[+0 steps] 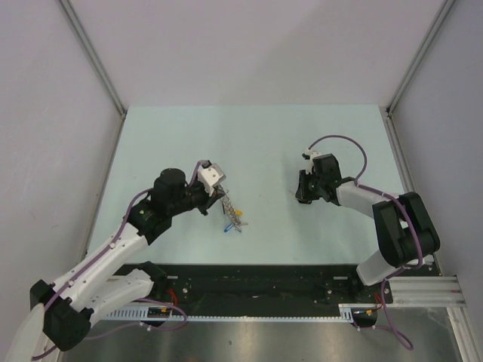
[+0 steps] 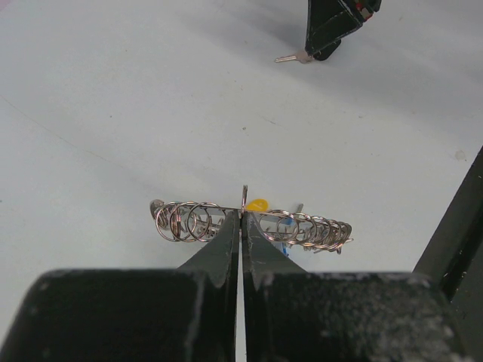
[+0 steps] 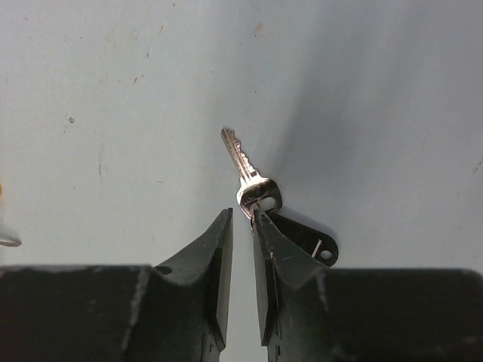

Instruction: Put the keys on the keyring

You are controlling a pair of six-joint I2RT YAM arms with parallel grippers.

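Currently: left claw (image 2: 241, 214) clamped on keyring (image 2: 181, 220); right claw (image 3: 241, 214) slightly apart, key (image 3: 249, 175) just beside its tip.

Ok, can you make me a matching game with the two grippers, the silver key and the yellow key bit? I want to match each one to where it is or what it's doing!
Things
1. left gripper
2. right gripper
3. silver key
4. yellow key head

Places or states
A. just past slightly parted fingertips, next to a black tag
B. shut on the keyring
C. poking up among the ring's coils, by closed fingertips
D. a little open, nothing between its fingers

Pairs: 1-B, 2-D, 3-A, 4-C
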